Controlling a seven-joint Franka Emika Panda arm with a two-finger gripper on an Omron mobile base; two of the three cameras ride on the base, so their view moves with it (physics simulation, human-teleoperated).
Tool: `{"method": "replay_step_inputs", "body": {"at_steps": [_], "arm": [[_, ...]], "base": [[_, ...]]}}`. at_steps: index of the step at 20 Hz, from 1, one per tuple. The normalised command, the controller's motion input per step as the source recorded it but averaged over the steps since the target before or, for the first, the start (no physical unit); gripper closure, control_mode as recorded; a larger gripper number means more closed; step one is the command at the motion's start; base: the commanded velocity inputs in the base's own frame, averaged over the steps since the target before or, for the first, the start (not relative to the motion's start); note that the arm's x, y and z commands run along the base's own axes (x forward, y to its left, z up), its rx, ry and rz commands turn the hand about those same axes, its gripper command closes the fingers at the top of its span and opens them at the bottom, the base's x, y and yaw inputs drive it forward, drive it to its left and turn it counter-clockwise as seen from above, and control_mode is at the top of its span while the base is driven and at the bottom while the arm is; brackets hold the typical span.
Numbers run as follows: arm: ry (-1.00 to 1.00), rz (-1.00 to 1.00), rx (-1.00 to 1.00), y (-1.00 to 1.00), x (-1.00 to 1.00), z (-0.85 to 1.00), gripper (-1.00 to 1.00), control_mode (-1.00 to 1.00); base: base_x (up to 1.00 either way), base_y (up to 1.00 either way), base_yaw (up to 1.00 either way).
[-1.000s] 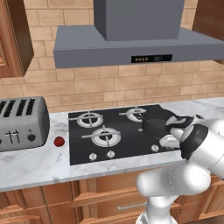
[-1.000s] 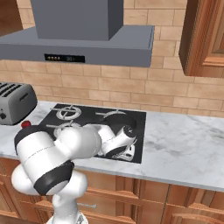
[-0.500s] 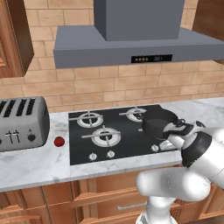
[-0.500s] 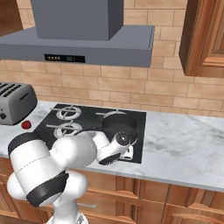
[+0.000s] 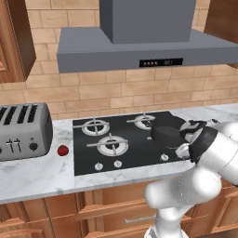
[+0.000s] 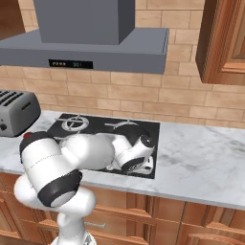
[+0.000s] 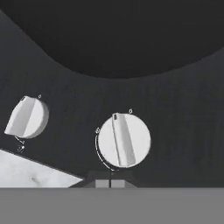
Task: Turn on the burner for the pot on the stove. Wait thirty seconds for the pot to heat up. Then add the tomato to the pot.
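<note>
Pot (image 5: 166, 135) right of centre on stove (image 5: 93, 160); tomato (image 5: 62, 150) centre-left; gripper (image 7: 110, 183) at right, jaws closed, empty, beside pot.

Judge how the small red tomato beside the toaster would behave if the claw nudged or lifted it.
The tomato looks round and smooth, so a nudge would probably roll it across the flat marble counter. Its small size suggests it is light, and its glossy skin might slip.

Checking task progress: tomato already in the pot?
No, the tomato lies on the counter between the toaster and the stove, far from the pot.
</note>
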Motion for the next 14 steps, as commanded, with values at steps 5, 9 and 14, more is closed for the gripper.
{"method": "replay_step_inputs", "body": {"at_steps": [5,9,14], "arm": [[0.0,0.0,-0.01,-0.92,0.0,0.0,1.0,-1.0],[-0.07,0.0,0.0,-0.68,-0.02,0.0,1.0,-1.0],[-0.11,0.0,0.0,-0.27,-0.27,0.04,1.0,-1.0]], "base": [[0.0,0.0,0.0],[0.0,0.0,0.0],[0.0,0.0,0.0]]}}
